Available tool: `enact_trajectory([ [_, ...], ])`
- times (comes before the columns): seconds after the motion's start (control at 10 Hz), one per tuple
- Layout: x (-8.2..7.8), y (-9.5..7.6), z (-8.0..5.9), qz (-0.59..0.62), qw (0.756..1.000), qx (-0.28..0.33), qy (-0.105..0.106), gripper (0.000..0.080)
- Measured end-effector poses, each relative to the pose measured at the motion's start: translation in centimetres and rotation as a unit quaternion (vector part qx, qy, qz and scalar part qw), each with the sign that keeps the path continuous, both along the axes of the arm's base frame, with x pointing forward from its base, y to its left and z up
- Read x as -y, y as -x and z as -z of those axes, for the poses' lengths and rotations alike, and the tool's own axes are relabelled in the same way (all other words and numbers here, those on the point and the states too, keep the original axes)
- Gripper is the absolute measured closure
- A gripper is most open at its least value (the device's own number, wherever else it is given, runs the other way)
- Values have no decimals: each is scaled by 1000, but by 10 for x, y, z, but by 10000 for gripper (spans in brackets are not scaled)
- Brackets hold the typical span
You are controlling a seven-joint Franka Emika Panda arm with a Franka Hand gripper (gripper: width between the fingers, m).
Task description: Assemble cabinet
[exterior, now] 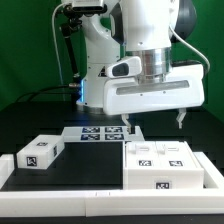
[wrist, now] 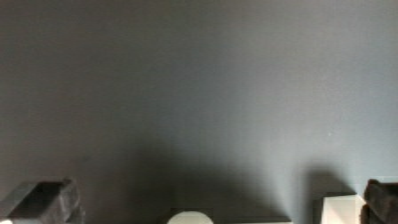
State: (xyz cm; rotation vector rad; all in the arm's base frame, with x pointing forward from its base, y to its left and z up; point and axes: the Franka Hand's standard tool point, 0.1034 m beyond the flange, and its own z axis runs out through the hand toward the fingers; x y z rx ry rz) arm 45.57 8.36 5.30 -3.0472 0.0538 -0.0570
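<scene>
The cabinet (exterior: 165, 163), a large white box with black-and-white tags on its top and front, sits on the black table at the exterior view's right front. A smaller white tagged block (exterior: 40, 152) lies at the left. My gripper (exterior: 152, 122) hangs open and empty above the table, just behind the cabinet, with its fingertips (exterior: 125, 124) wide apart. In the wrist view the gripper (wrist: 210, 203) looks down on the bare dark table, with one dark fingertip (wrist: 39, 203) at each side. A pale edge (wrist: 347, 207) shows by one finger; I cannot tell what it is.
The marker board (exterior: 98, 133) lies flat behind the gripper's finger at the exterior view's left. A low white rail (exterior: 60, 180) runs along the table's front, passing in front of the cabinet. The robot's white base (exterior: 100, 60) stands at the back.
</scene>
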Motion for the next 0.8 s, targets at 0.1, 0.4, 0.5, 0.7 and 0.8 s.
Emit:
enact_trajectory([
  [0.1, 2, -2, 5, -2, 1000, 1, 2, 2],
  [0.4, 14, -6, 12, -22, 1000, 1, 2, 2],
  [0.5, 13, -6, 12, -25, 1000, 1, 2, 2],
  [0.7, 13, -6, 12, -26, 1000, 1, 2, 2],
  [0.8, 9, -5, 13, -5, 1000, -3, 2, 2],
])
